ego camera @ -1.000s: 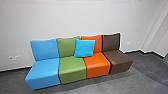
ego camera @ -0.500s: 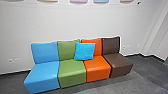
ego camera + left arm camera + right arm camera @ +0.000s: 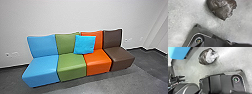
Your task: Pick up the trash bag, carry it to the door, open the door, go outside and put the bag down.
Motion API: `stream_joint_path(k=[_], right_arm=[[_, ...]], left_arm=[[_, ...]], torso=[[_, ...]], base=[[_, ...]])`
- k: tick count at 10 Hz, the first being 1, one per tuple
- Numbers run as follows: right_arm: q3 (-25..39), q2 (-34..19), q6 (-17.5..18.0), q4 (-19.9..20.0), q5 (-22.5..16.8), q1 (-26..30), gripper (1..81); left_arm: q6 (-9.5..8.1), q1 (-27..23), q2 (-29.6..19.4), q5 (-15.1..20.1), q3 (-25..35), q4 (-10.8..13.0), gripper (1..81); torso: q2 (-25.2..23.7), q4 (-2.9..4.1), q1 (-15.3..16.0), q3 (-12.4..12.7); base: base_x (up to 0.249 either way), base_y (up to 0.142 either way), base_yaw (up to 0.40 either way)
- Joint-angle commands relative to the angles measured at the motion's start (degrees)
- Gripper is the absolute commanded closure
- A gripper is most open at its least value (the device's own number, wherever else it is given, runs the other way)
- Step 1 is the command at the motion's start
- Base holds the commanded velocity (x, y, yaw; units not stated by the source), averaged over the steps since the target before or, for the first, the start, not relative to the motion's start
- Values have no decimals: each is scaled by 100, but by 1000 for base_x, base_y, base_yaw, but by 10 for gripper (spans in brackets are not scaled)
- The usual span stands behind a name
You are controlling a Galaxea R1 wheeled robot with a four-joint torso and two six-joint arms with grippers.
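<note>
While the trash bag [image 3: 202,58] rests on the near floor [image 3: 193,70], contents partly visible, I cannot tell whether either gripper is spread.

Left wrist view: trash bag [image 3: 221,10] cut off by the edge. Right wrist view: blue seat [image 3: 179,52] likewise. Head view: pillow [image 3: 85,44] partly hides green backrest [image 3: 65,43] and orange backrest [image 3: 99,40]; wall fittings [image 3: 7,54] too blurred to identify.

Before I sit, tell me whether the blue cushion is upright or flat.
Upright: the cushion leans on the green backrest and orange one.
</note>
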Motion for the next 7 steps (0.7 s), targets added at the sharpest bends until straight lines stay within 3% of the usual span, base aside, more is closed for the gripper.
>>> stream_joint_path(k=[1, 3, 4, 6, 7], right_arm=[[259, -297, -15, 168, -824, 805, 10], [5, -182, 2, 168, -1307, 1298, 10], [-163, -120, 55, 168, -1546, 1562, 10], [-514, 38, 195, 168, -2116, 2045, 10], [-594, 73, 213, 168, -2267, 2168, 10]], left_arm=[[-3, -628, -1, 757, -432, -345, 10], [-3, -742, 167, 916, -671, -487, 10], [-3, -786, 193, 951, -688, -582, 10], [-3, -944, 202, 951, -688, -645, 10], [-3, -1058, 220, 951, -688, -654, 10]], torso=[[-549, 0, 354, -517], [-962, 0, 618, -910], [-1161, 0, 746, -560], [-1509, 0, 975, -879], [-1666, 0, 1080, -918]], base=[[0, 0, 0], [0, 0, 0], [0, 0, 0], [0, 0, 0], [0, 0, 0]])
